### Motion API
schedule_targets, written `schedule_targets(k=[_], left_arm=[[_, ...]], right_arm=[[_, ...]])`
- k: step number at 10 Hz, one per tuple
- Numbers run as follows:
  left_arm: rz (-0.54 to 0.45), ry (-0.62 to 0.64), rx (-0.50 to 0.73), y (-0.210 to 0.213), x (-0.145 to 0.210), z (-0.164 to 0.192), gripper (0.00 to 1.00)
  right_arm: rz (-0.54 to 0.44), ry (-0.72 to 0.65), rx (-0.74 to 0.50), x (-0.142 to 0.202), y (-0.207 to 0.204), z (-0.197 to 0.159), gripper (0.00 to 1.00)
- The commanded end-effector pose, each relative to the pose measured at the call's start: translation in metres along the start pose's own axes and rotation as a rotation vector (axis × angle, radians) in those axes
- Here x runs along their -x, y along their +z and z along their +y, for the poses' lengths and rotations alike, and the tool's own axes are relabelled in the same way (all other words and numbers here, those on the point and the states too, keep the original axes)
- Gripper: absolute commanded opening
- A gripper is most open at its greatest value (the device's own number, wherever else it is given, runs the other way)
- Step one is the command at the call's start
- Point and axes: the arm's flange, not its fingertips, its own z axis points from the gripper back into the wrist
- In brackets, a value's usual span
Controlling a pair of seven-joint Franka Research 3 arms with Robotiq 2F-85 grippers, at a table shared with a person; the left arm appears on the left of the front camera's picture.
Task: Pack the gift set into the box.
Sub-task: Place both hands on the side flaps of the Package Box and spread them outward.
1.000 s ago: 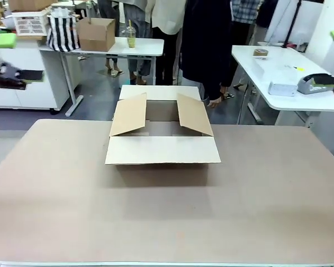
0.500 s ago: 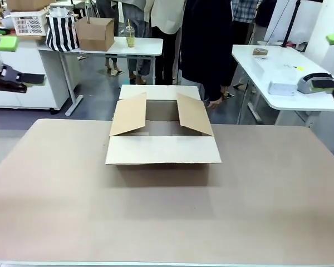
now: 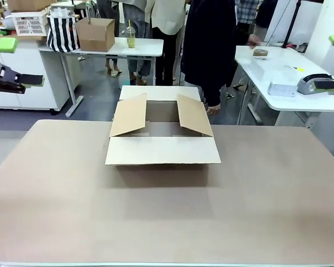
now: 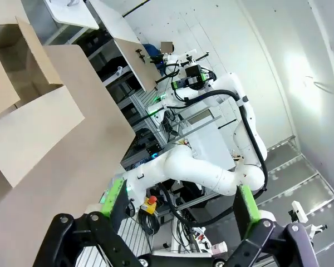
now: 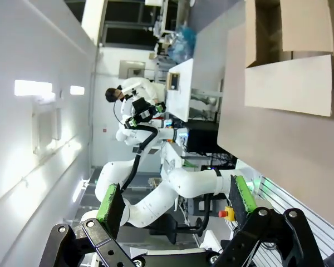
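- Two grippers hang out past the table's sides, well apart from the box (image 3: pixel 162 149): the left gripper (image 3: pixel 29 81) at the left edge of the front view and the right gripper (image 3: pixel 329 85) at the right edge
- Each lies roughly level, fingers pointing in toward the middle, seen against the room beyond the table's far edge
- Left wrist view looks slantwise down the table, with the box at its upper left and the white right arm (image 4: pixel 200 169) beyond the far side
- Right wrist view is rolled on its side, with the box at its upper right and the white left arm (image 5: pixel 178 189) beyond
- Table (image 3: pixel 167 222) is a wide, flat, brown top
- Box sits in the middle of the table toward the far edge, top open: the near flap is folded flat out toward the robot, the far flap is folded out the other way, and the two side flaps stand slanted
- A person (image 3: pixel 209 50) in dark clothes stands just beyond the box, one hand (image 3: pixel 213 109) low near its far right corner; whether it touches the box I cannot tell
- Behind on the left is a white table with a small carton (image 3: pixel 94 33), a striped bag (image 3: pixel 62 32) and a drink cup (image 3: pixel 131 38); another white table (image 3: pixel 278 103) stands on the right
- Left gripper: fingers spread wide, green pads (image 4: pixel 116 199) facing each other across a bare gap, grasping nothing
- Right gripper: likewise spread wide, pads (image 5: pixel 110 204) apart, released and touching nothing
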Motion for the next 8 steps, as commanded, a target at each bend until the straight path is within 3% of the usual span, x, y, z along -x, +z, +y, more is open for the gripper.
schedule_targets(k=[1, 2, 3, 5, 8], left_arm=[[-0.001, 0.0, 0.0, 0.0, 0.0, 0.0, 1.0], [-0.033, 0.056, -0.183, -0.027, -0.02, -0.007, 1.0], [0.034, 0.107, -0.369, -0.072, -0.049, -0.005, 1.0], [0.139, 0.078, -0.642, -0.146, -0.084, 0.017, 1.0], [0.242, 0.01, -0.971, -0.232, -0.087, 0.063, 1.0]], right_arm=[[-0.001, 0.022, -0.026, -0.004, -0.003, 0.003, 1.0], [-0.001, 0.022, -0.026, -0.004, -0.003, 0.003, 1.0], [-0.001, 0.022, -0.026, -0.004, -0.003, 0.003, 1.0], [-0.001, 0.022, -0.026, -0.004, -0.003, 0.003, 1.0], [-0.001, 0.022, -0.026, -0.004, -0.003, 0.003, 1.0]])
